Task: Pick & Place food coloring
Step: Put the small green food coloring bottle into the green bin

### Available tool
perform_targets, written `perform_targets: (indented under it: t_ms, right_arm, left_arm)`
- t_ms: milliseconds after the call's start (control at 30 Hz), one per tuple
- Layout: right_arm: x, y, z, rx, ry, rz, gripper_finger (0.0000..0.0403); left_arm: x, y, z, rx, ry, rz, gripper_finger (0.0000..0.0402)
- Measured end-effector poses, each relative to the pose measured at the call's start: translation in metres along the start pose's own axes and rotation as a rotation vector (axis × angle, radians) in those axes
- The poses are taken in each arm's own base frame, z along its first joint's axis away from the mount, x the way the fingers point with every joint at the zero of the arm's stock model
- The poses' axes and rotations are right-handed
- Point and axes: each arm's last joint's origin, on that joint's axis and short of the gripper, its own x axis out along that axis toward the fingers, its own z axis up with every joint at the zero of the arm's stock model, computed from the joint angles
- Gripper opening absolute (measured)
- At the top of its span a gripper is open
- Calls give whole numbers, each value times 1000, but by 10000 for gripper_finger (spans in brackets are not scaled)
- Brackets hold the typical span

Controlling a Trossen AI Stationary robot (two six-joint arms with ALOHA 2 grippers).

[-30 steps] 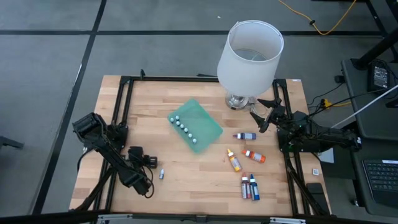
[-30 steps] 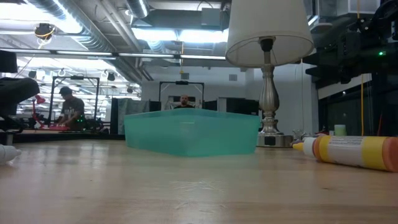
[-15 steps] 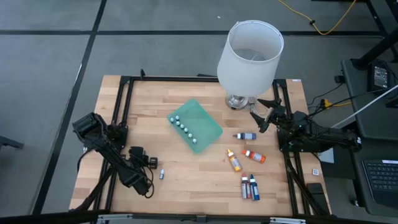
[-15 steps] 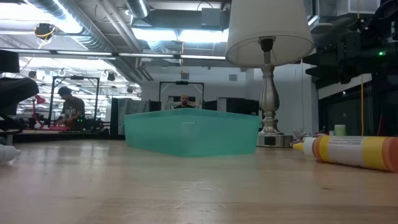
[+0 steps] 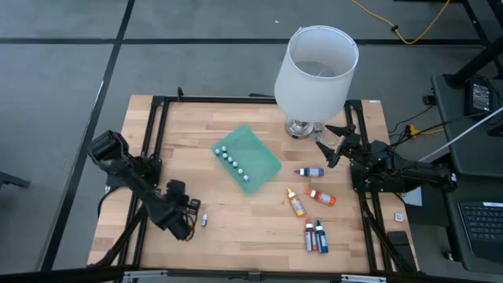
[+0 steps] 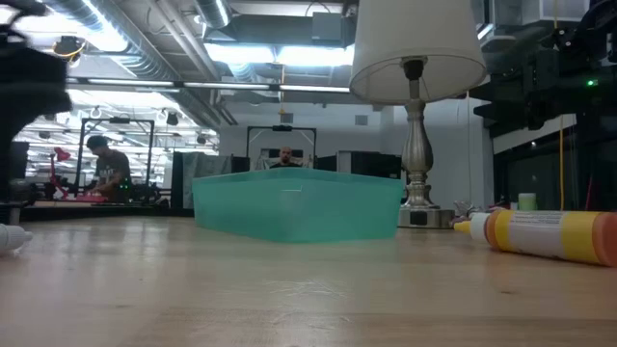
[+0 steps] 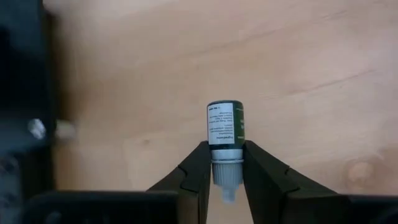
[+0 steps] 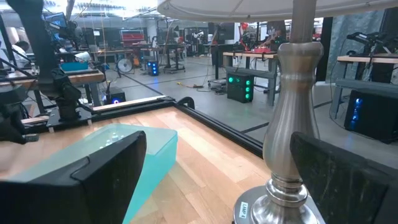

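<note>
A tiny green-labelled, white-capped food coloring bottle point(image 7: 225, 127) is held just above the wood near the table's left near corner point(image 5: 204, 219). My left gripper point(image 7: 222, 180) is shut on its cap end. Larger bottles lie on the right half: purple point(image 5: 310, 171), red-orange point(image 5: 321, 196), orange point(image 5: 295, 203), and a red and blue pair point(image 5: 315, 236). Several white-capped tiny bottles point(image 5: 233, 163) stand in a row in the green tray point(image 5: 255, 153). My right gripper point(image 5: 333, 146) is open beside the lamp base point(image 8: 292, 186). My left gripper pinches the small bottle's white cap point(image 7: 227, 168) between its two fingertips point(image 7: 198, 171). The fingers come from the table's left and lie along the bottle. The bottle's green body points away from the gripper, and the bottle is lifted off the table.
A lamp with a large white shade point(image 5: 316, 69) stands at the far right of the table. A black frame point(image 5: 153, 141) runs around the table's edges. The orange bottle point(image 6: 545, 234) lies close to the low camera. People are in the room behind point(image 6: 108, 166).
My left arm has swung and risen at its elbow. Its gripper has risen a little, shut on the small bottle's cap end. The bottle has been lifted a little.
</note>
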Motion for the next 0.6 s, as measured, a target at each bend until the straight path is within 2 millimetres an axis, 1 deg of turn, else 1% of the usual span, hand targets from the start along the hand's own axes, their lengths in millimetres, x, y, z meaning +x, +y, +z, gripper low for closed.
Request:
perform_targets:
  t_ms: [300, 433, 600]
  right_arm:
    - [0, 0, 0, 0, 0, 0, 397]
    - [0, 0, 0, 0, 0, 0, 397]
    - [0, 0, 0, 0, 0, 0, 397]
  left_arm:
    - [-16, -9, 64, 321, 149, -37, 71]
    - [-26, -19, 97, 462, 174, -64, 71]
    - [-37, -33, 138, 564, 212, -136, 70]
